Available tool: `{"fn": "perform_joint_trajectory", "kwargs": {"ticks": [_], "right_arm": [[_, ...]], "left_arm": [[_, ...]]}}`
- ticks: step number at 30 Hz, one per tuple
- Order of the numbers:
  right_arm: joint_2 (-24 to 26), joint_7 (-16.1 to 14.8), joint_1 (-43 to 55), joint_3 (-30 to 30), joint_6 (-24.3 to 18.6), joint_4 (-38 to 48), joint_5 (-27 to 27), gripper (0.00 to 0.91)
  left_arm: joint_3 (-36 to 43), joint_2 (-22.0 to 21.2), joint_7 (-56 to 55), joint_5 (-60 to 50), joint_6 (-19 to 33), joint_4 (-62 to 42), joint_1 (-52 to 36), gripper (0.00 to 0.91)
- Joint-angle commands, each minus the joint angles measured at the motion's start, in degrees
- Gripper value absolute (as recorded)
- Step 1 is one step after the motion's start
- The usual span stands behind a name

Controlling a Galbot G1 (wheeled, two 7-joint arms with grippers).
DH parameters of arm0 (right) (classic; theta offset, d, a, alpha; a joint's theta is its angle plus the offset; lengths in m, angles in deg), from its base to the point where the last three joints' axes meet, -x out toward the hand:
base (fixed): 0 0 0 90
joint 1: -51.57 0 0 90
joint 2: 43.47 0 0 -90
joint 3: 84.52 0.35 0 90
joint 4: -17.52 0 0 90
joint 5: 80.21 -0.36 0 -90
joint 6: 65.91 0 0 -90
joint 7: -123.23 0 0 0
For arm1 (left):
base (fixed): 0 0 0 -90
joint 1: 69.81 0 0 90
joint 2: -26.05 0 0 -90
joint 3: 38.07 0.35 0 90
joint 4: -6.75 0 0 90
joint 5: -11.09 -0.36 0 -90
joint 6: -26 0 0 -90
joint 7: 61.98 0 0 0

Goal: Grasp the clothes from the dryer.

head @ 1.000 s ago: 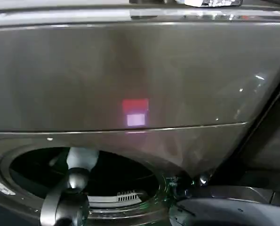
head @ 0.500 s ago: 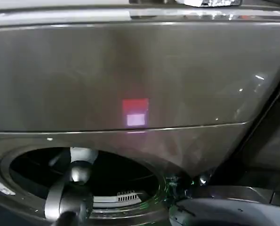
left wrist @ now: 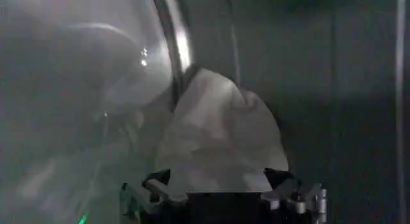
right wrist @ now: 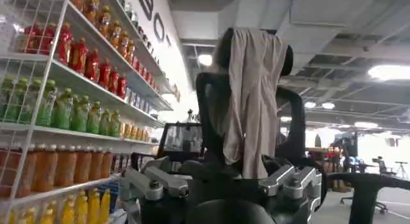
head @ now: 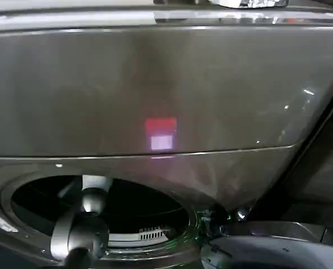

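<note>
Our left gripper (left wrist: pixel 221 196) reaches inside the dryer (head: pixel 166 95), the clothes (left wrist: pixel 221 142) lying straight ahead of it, seemingly touching. We cannot tell how its jaws stand (the drum is dim). The right gripper (right wrist: pixel 246 104) waits outside, open and empty, a beige cloth (right wrist: pixel 256 97) hanging over a chair beyond it.

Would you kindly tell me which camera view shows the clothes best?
The left wrist view: the pale clothes sit large and centred just beyond the left tool. In the head view the left arm hides them inside the dryer.

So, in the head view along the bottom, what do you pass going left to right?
White corner label → left arm reaching into the dryer mouth → slotted white strip on the mouth's lower edge → green-lit latch area → curved grey door.
</note>
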Motion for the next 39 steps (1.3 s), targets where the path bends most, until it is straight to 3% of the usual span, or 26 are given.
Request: {"fn": "perform_joint_trajectory", "kwargs": {"ticks": [1,8,9,10,11,22,28,32,35,37,38,39], "right_arm": [[-0.02,0.05,0.05,-0.33,-0.02,-0.28,0.12,0.907],[0.07,0.05,0.24,-0.85,-0.1,-0.52,0.08,0.907],[0.1,0.05,0.22,-0.86,-0.1,-0.48,0.08,0.907],[0.11,0.0,0.19,-0.78,-0.11,-0.47,0.06,0.907],[0.12,0.0,0.09,-0.74,-0.12,-0.44,0.05,0.907],[-0.3,-0.26,-0.09,-1.11,-0.17,-0.58,0.02,0.907],[-0.6,-2.06,-0.28,-0.57,0.68,-1.49,1.04,0.907],[-0.9,-2.56,-0.13,-0.5,0.95,-2.2,1.5,0.907],[-1.45,-2.56,0.08,-0.98,0.86,-2.65,1.53,0.907],[-1.59,-1.79,0.26,-0.73,4.46,-4.11,1.49,0.907],[-1.68,-1.24,0.32,-0.19,7.13,-5.97,-1.0,0.907],[-1.48,-0.53,0.4,-0.45,6.89,-5.98,-1.05,0.907]], "left_arm": [[-0.62,0.19,-4.8,-1.92,-1.62,-4.64,-0.34,0.907],[0.03,0.96,-7.33,2.19,-4.28,-5.43,-0.16,0.907],[0.06,1.06,-8.07,3.12,-4.15,-6.29,-0.22,0.751],[-0.03,1.2,-8.61,3.41,-4.14,-6.79,-0.04,0.137],[-0.08,1.23,-8.56,3.58,-4.1,-6.73,0.18,0.0],[0.75,1.06,-11.03,11.42,-3.44,-5.72,-0.08,0.0],[2.87,0.64,-16.06,24.0,-3.07,5.2,3.29,0.0],[3.98,-0.71,-29.12,38.83,-9.67,8.48,5.2,0.0],[4.71,-2.24,-41.74,51.44,-18.16,13.01,8.45,0.0],[4.47,-3.3,-50.68,65.32,-22.63,16.16,10.1,0.0],[4.32,-3.81,-54.24,73.05,-23.28,18.34,11.2,0.0],[4.32,-4.1,-55.64,78.36,-23.7,21.5,12.9,0.0]]}}
